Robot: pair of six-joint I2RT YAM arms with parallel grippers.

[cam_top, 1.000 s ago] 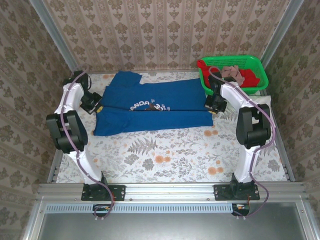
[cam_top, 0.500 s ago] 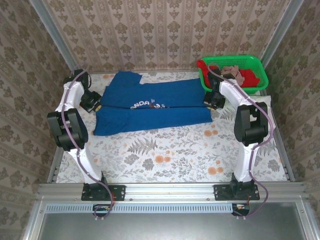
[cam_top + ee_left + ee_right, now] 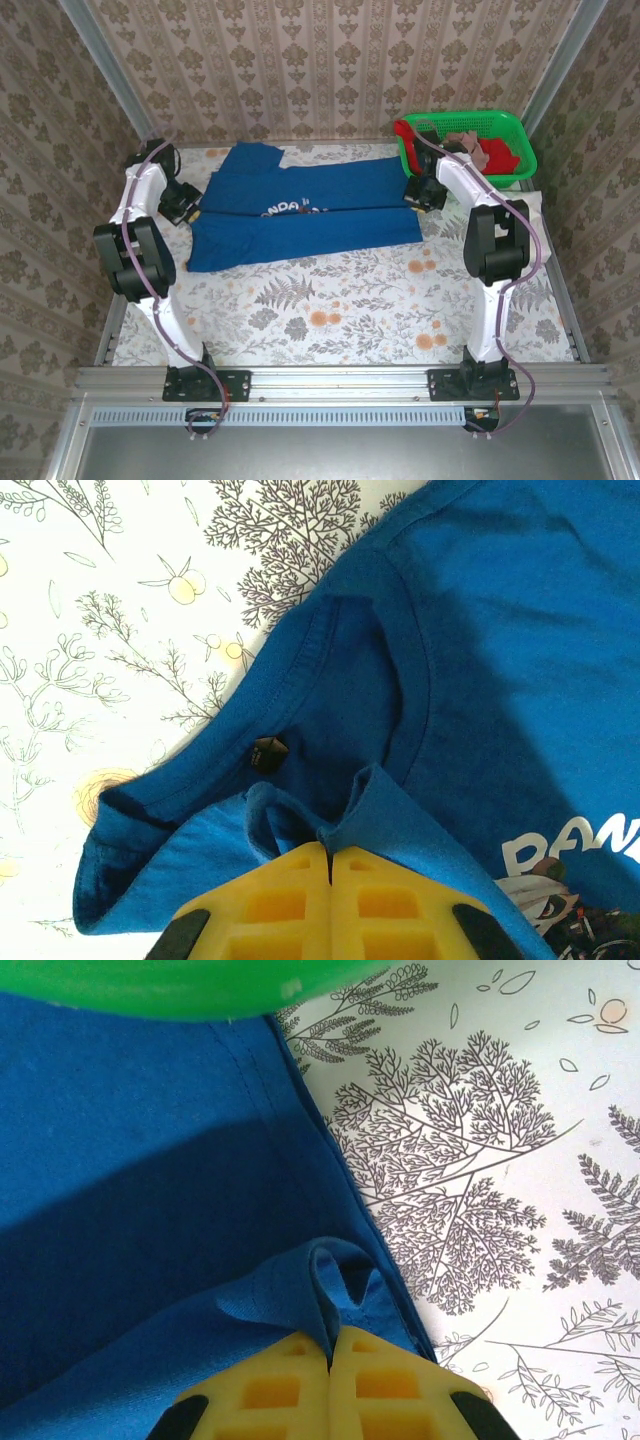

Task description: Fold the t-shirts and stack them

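- At the far side of the bench (image 3: 330, 310), the blue t-shirt (image 3: 300, 215) lies spread — left hand (image 3: 188, 206) and right hand (image 3: 413, 195) each pinched shut on its edge.
- Both hands have crept rearward since a second ago — the lengthwise fold looks under way.

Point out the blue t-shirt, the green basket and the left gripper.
blue t-shirt (image 3: 330, 190), top external view, plain cloth above the lettering
green basket (image 3: 526, 145), top external view, right rim
left gripper (image 3: 329, 855), left wrist view, between yellow fingertips pinching the cloth
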